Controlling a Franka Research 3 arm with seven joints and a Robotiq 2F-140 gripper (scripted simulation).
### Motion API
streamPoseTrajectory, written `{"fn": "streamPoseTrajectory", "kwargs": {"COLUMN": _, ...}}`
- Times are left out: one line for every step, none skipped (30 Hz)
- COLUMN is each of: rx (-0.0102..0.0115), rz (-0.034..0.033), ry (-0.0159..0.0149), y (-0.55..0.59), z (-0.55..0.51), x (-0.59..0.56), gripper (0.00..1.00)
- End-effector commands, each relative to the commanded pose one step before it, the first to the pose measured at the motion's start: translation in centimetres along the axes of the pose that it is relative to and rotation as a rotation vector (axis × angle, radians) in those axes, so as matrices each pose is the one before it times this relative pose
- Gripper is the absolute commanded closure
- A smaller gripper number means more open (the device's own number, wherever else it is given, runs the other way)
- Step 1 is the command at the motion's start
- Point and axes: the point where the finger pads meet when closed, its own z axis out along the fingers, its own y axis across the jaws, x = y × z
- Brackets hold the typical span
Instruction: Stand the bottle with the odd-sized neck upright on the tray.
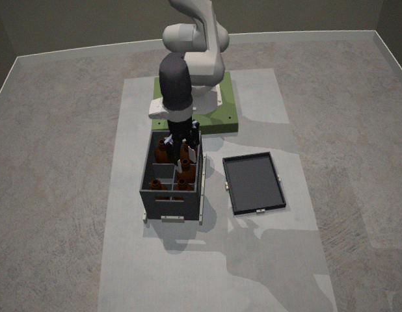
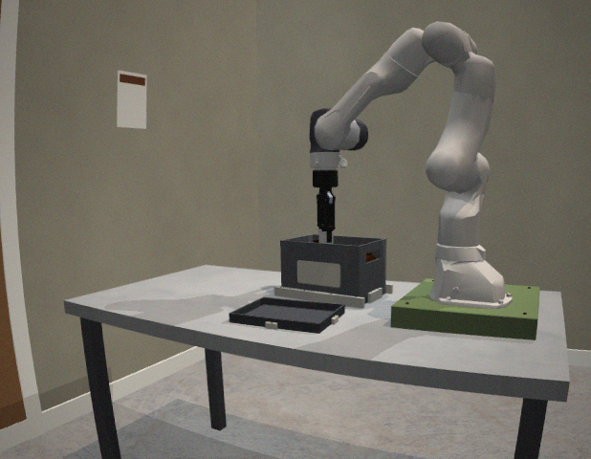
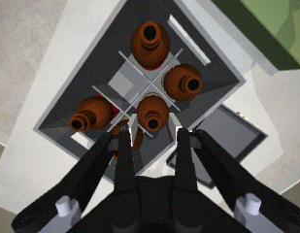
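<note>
The dark crate stands upright with five brown bottles in its compartments. My gripper points down into the crate top, partly open. Its fingertips stand on either side of the middle right bottle's neck, with a gap on each side in the wrist view. The other bottles are back left, back right, front left and front right, the last partly hidden by a finger in the wrist view. No neck difference is clear. The black tray lies flat and holds nothing.
The middle left compartment holds no bottle. Pale stop strips run beside the crate, and small blocks sit against the tray. The green robot base stands behind the crate.
</note>
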Motion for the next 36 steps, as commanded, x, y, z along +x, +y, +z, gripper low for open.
{"fn": "streamPoseTrajectory", "kwargs": {"rx": 0.00214, "rz": 0.00193, "ry": 0.00182, "y": 0.026, "z": 0.103, "x": 0.004, "gripper": 0.56}}
{"fn": "streamPoseTrajectory", "kwargs": {"rx": 0.00000, "rz": 0.00000, "ry": 0.00000, "y": 0.000, "z": 0.000, "x": 0.000, "gripper": 0.56}}
{"fn": "streamPoseTrajectory", "kwargs": {"rx": 0.00000, "rz": 0.00000, "ry": 0.00000, "y": 0.000, "z": 0.000, "x": 0.000, "gripper": 0.56}}
{"fn": "streamPoseTrajectory", "kwargs": {"rx": 0.00000, "rz": 0.00000, "ry": 0.00000, "y": 0.000, "z": 0.000, "x": 0.000, "gripper": 0.56}}
{"fn": "streamPoseTrajectory", "kwargs": {"rx": 0.00000, "rz": 0.00000, "ry": 0.00000, "y": 0.000, "z": 0.000, "x": 0.000, "gripper": 0.56}}
{"fn": "streamPoseTrajectory", "kwargs": {"rx": 0.00000, "rz": 0.00000, "ry": 0.00000, "y": 0.000, "z": 0.000, "x": 0.000, "gripper": 0.56}}
{"fn": "streamPoseTrajectory", "kwargs": {"rx": 0.00000, "rz": 0.00000, "ry": 0.00000, "y": 0.000, "z": 0.000, "x": 0.000, "gripper": 0.56}}
{"fn": "streamPoseTrajectory", "kwargs": {"rx": 0.00000, "rz": 0.00000, "ry": 0.00000, "y": 0.000, "z": 0.000, "x": 0.000, "gripper": 0.56}}
{"fn": "streamPoseTrajectory", "kwargs": {"rx": 0.00000, "rz": 0.00000, "ry": 0.00000, "y": 0.000, "z": 0.000, "x": 0.000, "gripper": 0.56}}
{"fn": "streamPoseTrajectory", "kwargs": {"rx": 0.00000, "rz": 0.00000, "ry": 0.00000, "y": 0.000, "z": 0.000, "x": 0.000, "gripper": 0.56}}
{"fn": "streamPoseTrajectory", "kwargs": {"rx": 0.00000, "rz": 0.00000, "ry": 0.00000, "y": 0.000, "z": 0.000, "x": 0.000, "gripper": 0.56}}
{"fn": "streamPoseTrajectory", "kwargs": {"rx": 0.00000, "rz": 0.00000, "ry": 0.00000, "y": 0.000, "z": 0.000, "x": 0.000, "gripper": 0.56}}
{"fn": "streamPoseTrajectory", "kwargs": {"rx": 0.00000, "rz": 0.00000, "ry": 0.00000, "y": 0.000, "z": 0.000, "x": 0.000, "gripper": 0.56}}
{"fn": "streamPoseTrajectory", "kwargs": {"rx": 0.00000, "rz": 0.00000, "ry": 0.00000, "y": 0.000, "z": 0.000, "x": 0.000, "gripper": 0.56}}
{"fn": "streamPoseTrajectory", "kwargs": {"rx": 0.00000, "rz": 0.00000, "ry": 0.00000, "y": 0.000, "z": 0.000, "x": 0.000, "gripper": 0.56}}
{"fn": "streamPoseTrajectory", "kwargs": {"rx": 0.00000, "rz": 0.00000, "ry": 0.00000, "y": 0.000, "z": 0.000, "x": 0.000, "gripper": 0.56}}
{"fn": "streamPoseTrajectory", "kwargs": {"rx": 0.00000, "rz": 0.00000, "ry": 0.00000, "y": 0.000, "z": 0.000, "x": 0.000, "gripper": 0.56}}
{"fn": "streamPoseTrajectory", "kwargs": {"rx": 0.00000, "rz": 0.00000, "ry": 0.00000, "y": 0.000, "z": 0.000, "x": 0.000, "gripper": 0.56}}
{"fn": "streamPoseTrajectory", "kwargs": {"rx": 0.00000, "rz": 0.00000, "ry": 0.00000, "y": 0.000, "z": 0.000, "x": 0.000, "gripper": 0.56}}
{"fn": "streamPoseTrajectory", "kwargs": {"rx": 0.00000, "rz": 0.00000, "ry": 0.00000, "y": 0.000, "z": 0.000, "x": 0.000, "gripper": 0.56}}
{"fn": "streamPoseTrajectory", "kwargs": {"rx": 0.00000, "rz": 0.00000, "ry": 0.00000, "y": 0.000, "z": 0.000, "x": 0.000, "gripper": 0.56}}
{"fn": "streamPoseTrajectory", "kwargs": {"rx": 0.00000, "rz": 0.00000, "ry": 0.00000, "y": 0.000, "z": 0.000, "x": 0.000, "gripper": 0.56}}
{"fn": "streamPoseTrajectory", "kwargs": {"rx": 0.00000, "rz": 0.00000, "ry": 0.00000, "y": 0.000, "z": 0.000, "x": 0.000, "gripper": 0.56}}
{"fn": "streamPoseTrajectory", "kwargs": {"rx": 0.00000, "rz": 0.00000, "ry": 0.00000, "y": 0.000, "z": 0.000, "x": 0.000, "gripper": 0.56}}
{"fn": "streamPoseTrajectory", "kwargs": {"rx": 0.00000, "rz": 0.00000, "ry": 0.00000, "y": 0.000, "z": 0.000, "x": 0.000, "gripper": 0.56}}
{"fn": "streamPoseTrajectory", "kwargs": {"rx": 0.00000, "rz": 0.00000, "ry": 0.00000, "y": 0.000, "z": 0.000, "x": 0.000, "gripper": 0.56}}
{"fn": "streamPoseTrajectory", "kwargs": {"rx": 0.00000, "rz": 0.00000, "ry": 0.00000, "y": 0.000, "z": 0.000, "x": 0.000, "gripper": 0.56}}
{"fn": "streamPoseTrajectory", "kwargs": {"rx": 0.00000, "rz": 0.00000, "ry": 0.00000, "y": 0.000, "z": 0.000, "x": 0.000, "gripper": 0.56}}
{"fn": "streamPoseTrajectory", "kwargs": {"rx": 0.00000, "rz": 0.00000, "ry": 0.00000, "y": 0.000, "z": 0.000, "x": 0.000, "gripper": 0.56}}
{"fn": "streamPoseTrajectory", "kwargs": {"rx": 0.00000, "rz": 0.00000, "ry": 0.00000, "y": 0.000, "z": 0.000, "x": 0.000, "gripper": 0.90}}
{"fn": "streamPoseTrajectory", "kwargs": {"rx": 0.00000, "rz": 0.00000, "ry": 0.00000, "y": 0.000, "z": 0.000, "x": 0.000, "gripper": 0.90}}
{"fn": "streamPoseTrajectory", "kwargs": {"rx": 0.00000, "rz": 0.00000, "ry": 0.00000, "y": 0.000, "z": 0.000, "x": 0.000, "gripper": 0.90}}
{"fn": "streamPoseTrajectory", "kwargs": {"rx": 0.00000, "rz": 0.00000, "ry": 0.00000, "y": 0.000, "z": 0.000, "x": 0.000, "gripper": 0.90}}
{"fn": "streamPoseTrajectory", "kwargs": {"rx": 0.00000, "rz": 0.00000, "ry": 0.00000, "y": 0.000, "z": 0.000, "x": 0.000, "gripper": 0.90}}
{"fn": "streamPoseTrajectory", "kwargs": {"rx": 0.00000, "rz": 0.00000, "ry": 0.00000, "y": 0.000, "z": 0.000, "x": 0.000, "gripper": 0.90}}
{"fn": "streamPoseTrajectory", "kwargs": {"rx": 0.00000, "rz": 0.00000, "ry": 0.00000, "y": 0.000, "z": 0.000, "x": 0.000, "gripper": 0.90}}
